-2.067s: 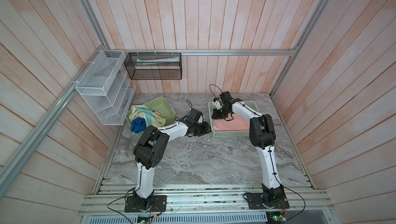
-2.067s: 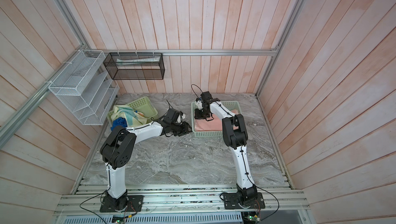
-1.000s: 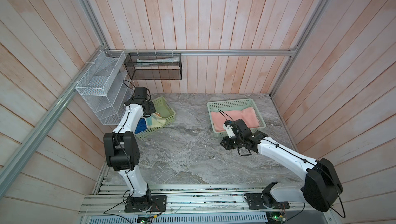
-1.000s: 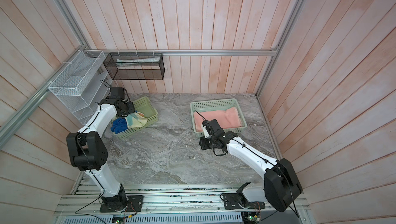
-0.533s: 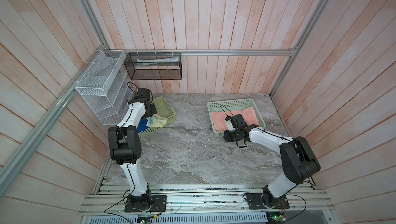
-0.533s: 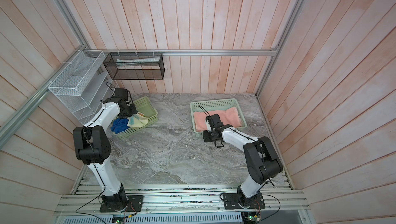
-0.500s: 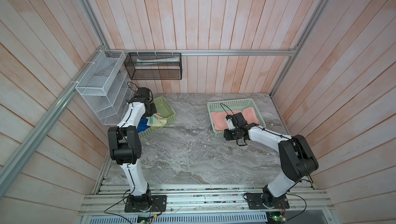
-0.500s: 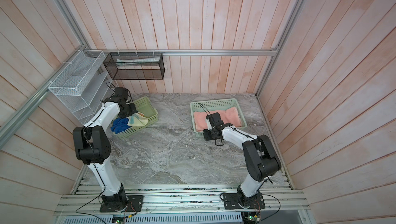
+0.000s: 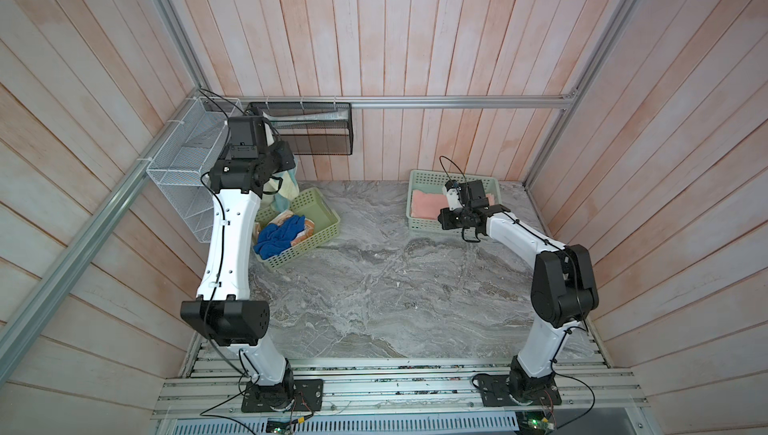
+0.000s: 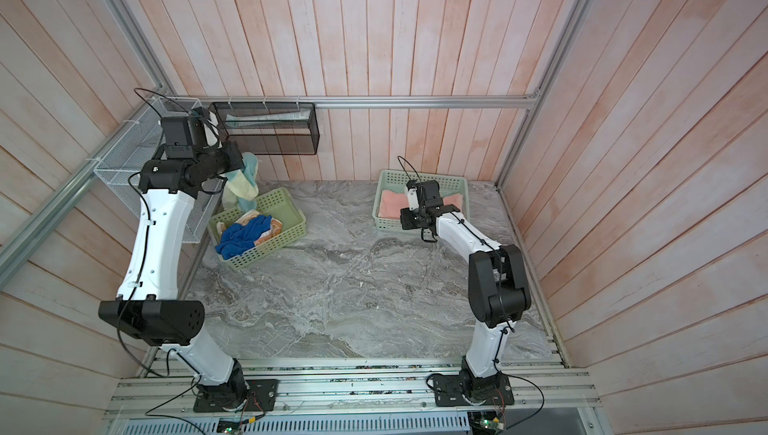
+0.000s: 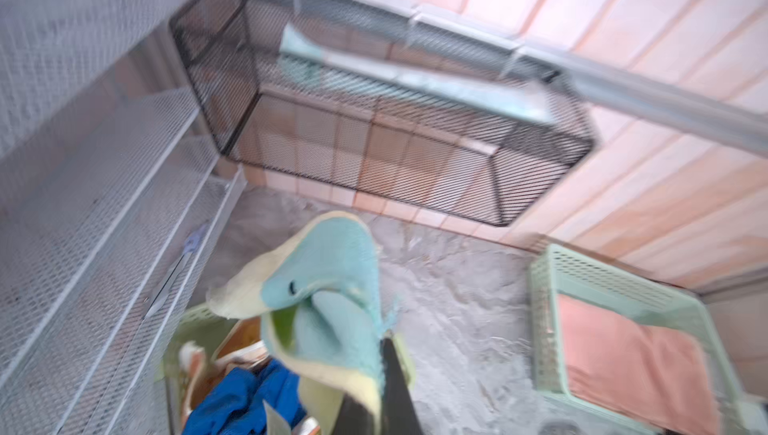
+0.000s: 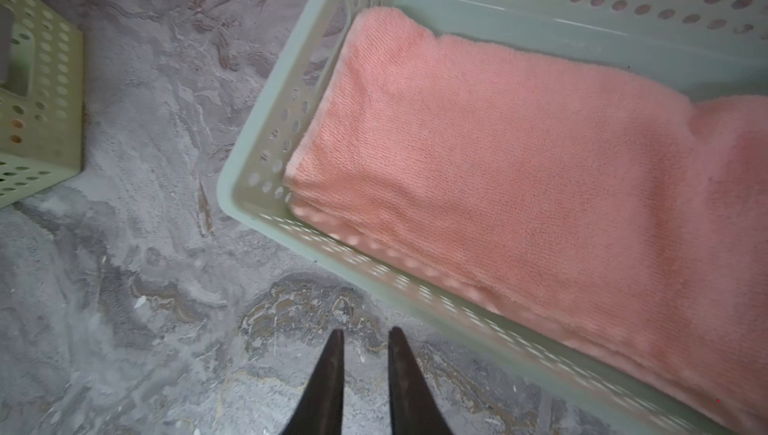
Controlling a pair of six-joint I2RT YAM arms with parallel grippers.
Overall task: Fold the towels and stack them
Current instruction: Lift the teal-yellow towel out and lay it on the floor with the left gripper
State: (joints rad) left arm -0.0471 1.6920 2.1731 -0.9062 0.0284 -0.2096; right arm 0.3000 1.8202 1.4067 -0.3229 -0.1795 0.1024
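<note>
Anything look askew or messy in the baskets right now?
The yellow-green perforated plastic basket sits turned at an angle, a royal blue terry towel crumpled inside. The pale green perforated basket sits square, its salmon-pink terry towel folded flat.

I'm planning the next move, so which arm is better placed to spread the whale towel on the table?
Left. The left end effector is shut on the whale towel, hanging above the yellow-green basket. The right end effector is empty, open above the table beside the mint basket with the pink towel.

Left wrist view blurred; orange towel mostly hidden under blue towel.
</note>
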